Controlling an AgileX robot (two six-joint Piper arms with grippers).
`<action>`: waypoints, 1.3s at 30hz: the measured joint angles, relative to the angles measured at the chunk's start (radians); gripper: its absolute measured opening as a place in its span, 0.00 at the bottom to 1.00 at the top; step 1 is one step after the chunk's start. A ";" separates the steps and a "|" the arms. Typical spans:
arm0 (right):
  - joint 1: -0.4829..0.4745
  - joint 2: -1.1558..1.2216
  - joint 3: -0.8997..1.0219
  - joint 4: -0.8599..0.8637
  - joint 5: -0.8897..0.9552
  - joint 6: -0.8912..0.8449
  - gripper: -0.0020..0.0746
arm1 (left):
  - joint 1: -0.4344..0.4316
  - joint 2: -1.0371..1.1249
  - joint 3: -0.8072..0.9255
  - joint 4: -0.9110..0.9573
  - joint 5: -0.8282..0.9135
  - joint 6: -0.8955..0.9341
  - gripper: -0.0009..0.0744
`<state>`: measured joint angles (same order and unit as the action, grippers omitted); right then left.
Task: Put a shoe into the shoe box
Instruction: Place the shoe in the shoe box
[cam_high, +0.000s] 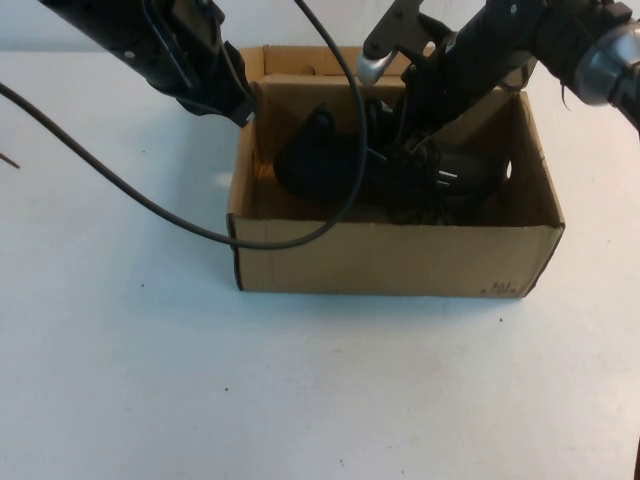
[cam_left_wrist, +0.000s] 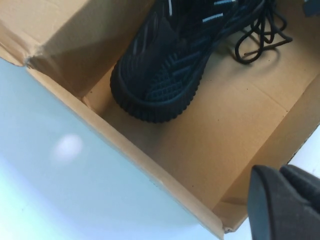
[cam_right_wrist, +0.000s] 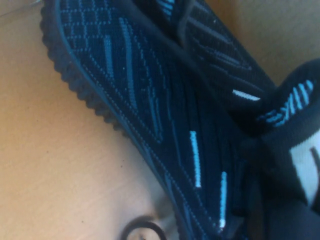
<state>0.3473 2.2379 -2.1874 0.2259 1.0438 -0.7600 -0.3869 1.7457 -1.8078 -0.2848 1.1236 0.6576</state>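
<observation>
Shoe (cam_high: 330, 165) lies inside the box (cam_high: 400, 262), sole down on the cardboard floor, heel toward the box's left wall, laces (cam_left_wrist: 260, 35) spilled loose on the floor beside it.

Right gripper (cam_high: 415, 125) reaches down into the box from the far right, at the shoe's tongue and laces. The wrist view is filled by the mesh upper (cam_right_wrist: 150, 100) right in front of the jaws; jaws are shut, but whether it holds the shoe cannot be told.

Left gripper (cam_high: 235, 105) hangs at the box's far-left corner, over the rim. One dark fingertip (cam_left_wrist: 282, 202) shows above the box wall, the shoe's heel well beyond it. Jaws are shut; nothing seen in them.

A black cable (cam_high: 150, 205) droops across the box front.
</observation>
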 joint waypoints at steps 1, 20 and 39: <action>0.000 0.004 0.000 0.001 0.000 0.000 0.04 | 0.000 0.000 0.000 0.000 0.000 0.000 0.01; 0.000 0.003 0.000 0.018 -0.050 0.069 0.44 | 0.000 0.000 0.000 0.000 0.020 -0.005 0.01; -0.024 -0.153 -0.002 0.165 0.111 0.169 0.01 | 0.000 -0.020 0.000 0.000 0.118 -0.068 0.01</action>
<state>0.3237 2.0847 -2.1895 0.3911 1.1546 -0.5915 -0.3869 1.7259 -1.8078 -0.2848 1.2415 0.5900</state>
